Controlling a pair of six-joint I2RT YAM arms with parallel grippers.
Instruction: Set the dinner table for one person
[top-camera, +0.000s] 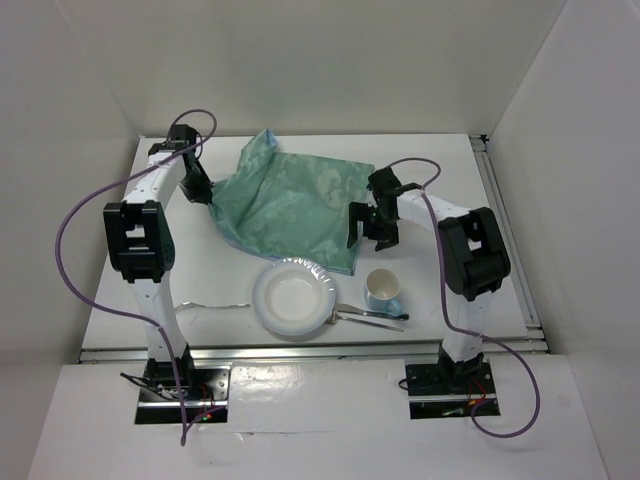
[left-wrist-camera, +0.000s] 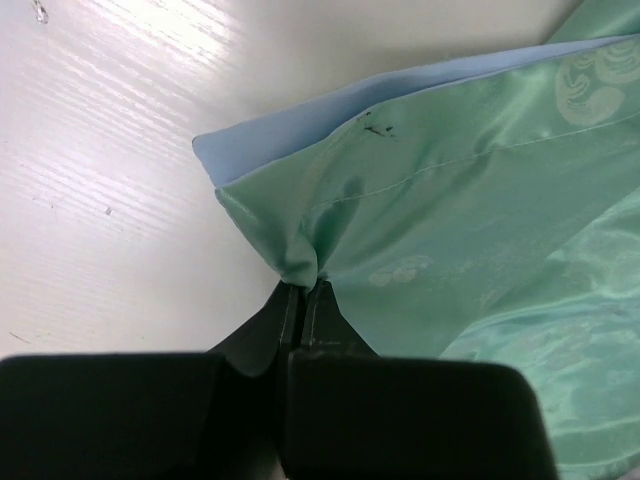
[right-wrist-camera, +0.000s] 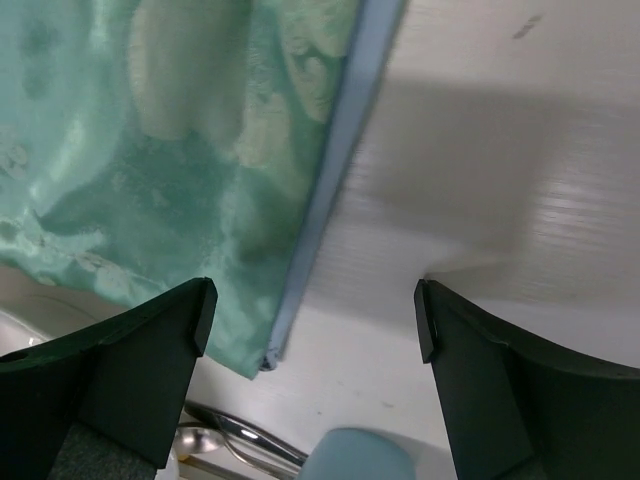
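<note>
Dinner table (top-camera: 450, 175) lengthwise left-to-right, metal rail (top-camera: 511, 240) along right edge

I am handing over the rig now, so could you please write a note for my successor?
The left gripper is shut on the teal mat at its bunched left edge. The right gripper is open above the mat's near right edge, gripping nothing. The plate, cup and cutlery sit near the front of the dinner table; a silvery piece lies left of the plate. Done: mat on table. Left: flatten the mat, arrange the setting on it.

Left gripper (left-wrist-camera: 303, 290) closed, right gripper (right-wrist-camera: 312, 302) wide.
</note>
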